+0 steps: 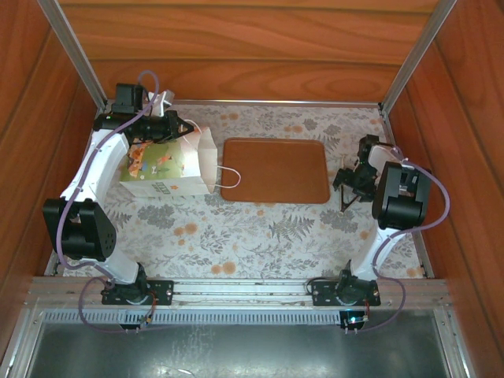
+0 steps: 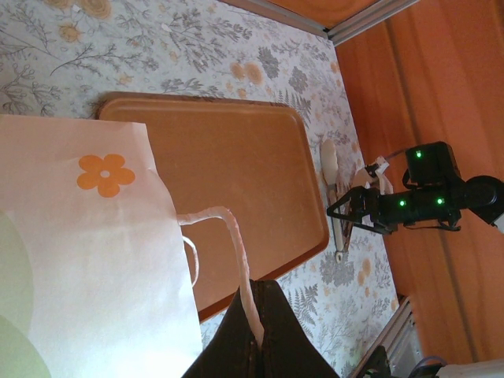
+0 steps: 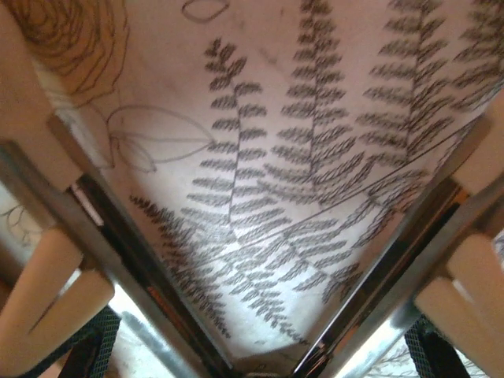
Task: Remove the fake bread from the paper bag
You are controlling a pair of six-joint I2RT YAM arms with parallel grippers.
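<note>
Clock face: read on the top view, 12 at the far wall.
Left gripper (image 2: 258, 315): pinched tight on one string handle (image 2: 236, 252) of the paper bag (image 1: 161, 167), at the bag's 12 o'clock corner beside its mouth.
Right gripper (image 1: 346, 189): jaws wide and holding nothing, low over the fern-print tablecloth (image 3: 299, 157) at 3 o'clock of the tray (image 1: 276, 169).
Paper bag: lies on its side at 9 o'clock of the tray, printed face up, mouth toward 3 o'clock. The second handle loop (image 1: 228, 177) is draped over the tray's edge.
Bag contents: interior hidden. The fake bread cannot be seen and is presumably inside.
Tray contents: bare brown surface.
Risk, handle: pulling on the thin string alone may tear it, or drag the whole bag instead of keeping the mouth open.
Risk, mouth: the bag is puffed out and its mouth open, but the right fingers may crumple paper or push bread deeper.
Risk, tipping: lifting by one corner may spill pastries past the tray.
</note>
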